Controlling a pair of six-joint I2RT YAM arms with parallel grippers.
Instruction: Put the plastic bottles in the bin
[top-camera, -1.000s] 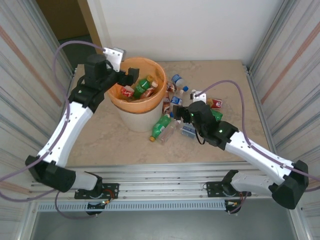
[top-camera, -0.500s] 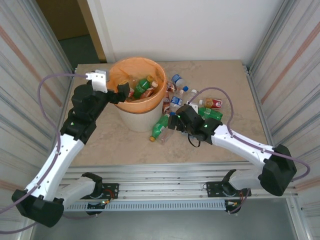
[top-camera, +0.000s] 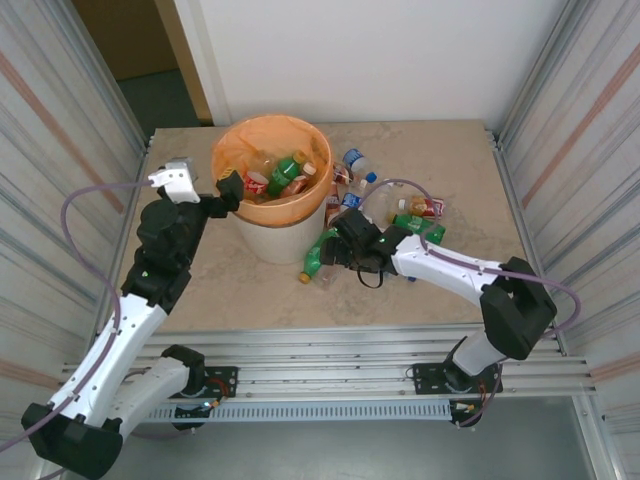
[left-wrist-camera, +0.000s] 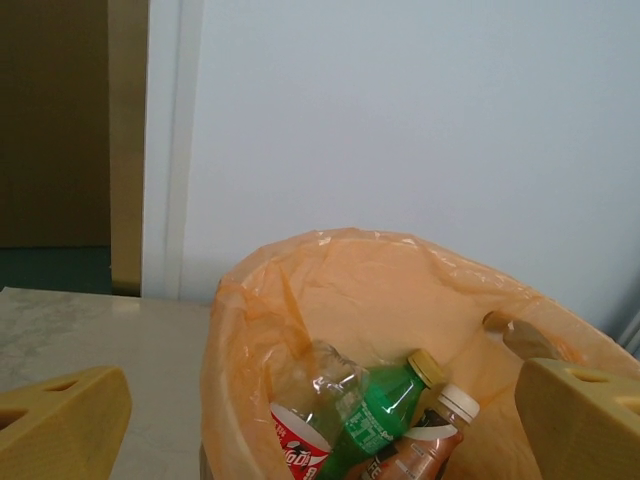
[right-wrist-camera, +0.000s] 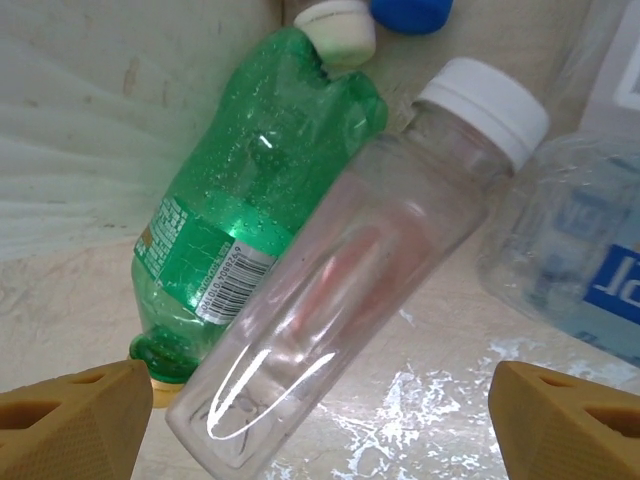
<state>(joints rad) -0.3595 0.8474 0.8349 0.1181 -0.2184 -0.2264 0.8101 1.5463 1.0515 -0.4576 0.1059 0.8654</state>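
The left gripper (top-camera: 228, 189) hangs at the rim of the bin (top-camera: 268, 240), jaws wide and empty. The right gripper (right-wrist-camera: 320, 415), jaws wide, straddles a clear white-capped bottle (right-wrist-camera: 340, 290). It lies on the worktop (right-wrist-camera: 450, 400) against a green bottle (right-wrist-camera: 250, 190) beside the bin.

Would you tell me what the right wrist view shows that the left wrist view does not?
Right wrist: a clear white-capped bottle lying on the table alongside a green bottle, with a blue-labelled bottle beside them. Left wrist: the bin with its orange liner, bottles inside it, and a white wall behind. Shared: marble tabletop, and yellow right fingers and left fingers standing wide apart.
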